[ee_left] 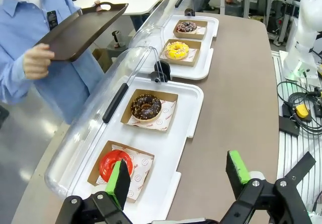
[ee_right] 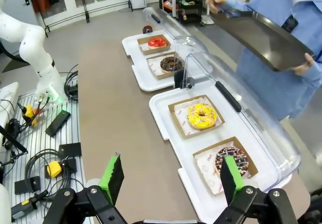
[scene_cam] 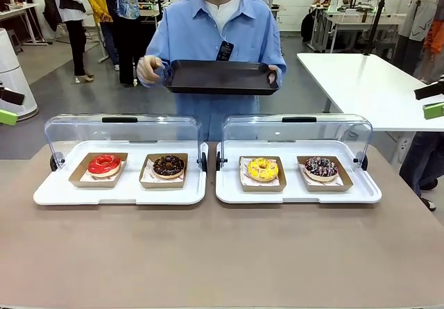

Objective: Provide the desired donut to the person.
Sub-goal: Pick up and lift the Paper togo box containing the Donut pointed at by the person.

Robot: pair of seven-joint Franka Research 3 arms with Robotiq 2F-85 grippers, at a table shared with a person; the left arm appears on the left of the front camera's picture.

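Note:
Four donuts lie in cardboard trays on the table: red (scene_cam: 104, 164), chocolate (scene_cam: 168, 165), yellow (scene_cam: 262, 169) and dark sprinkled (scene_cam: 320, 167). Which one is desired cannot be told. The person (scene_cam: 208, 28) stands at the far side, both hands holding a black tray (scene_cam: 222, 76). My left gripper (ee_left: 178, 176) hangs open above the table's left end, nearest the red donut (ee_left: 114, 164). My right gripper (ee_right: 171, 178) hangs open above the right end, nearest the sprinkled donut (ee_right: 231, 160) and the yellow donut (ee_right: 202, 116). Neither holds anything.
Each pair of donuts sits in a white display case (scene_cam: 121, 194) (scene_cam: 298, 194) with its clear lid (scene_cam: 121, 132) swung up at the back. A white table (scene_cam: 368, 80) stands at the right rear. Cables and boxes (ee_right: 50, 168) lie beside the table.

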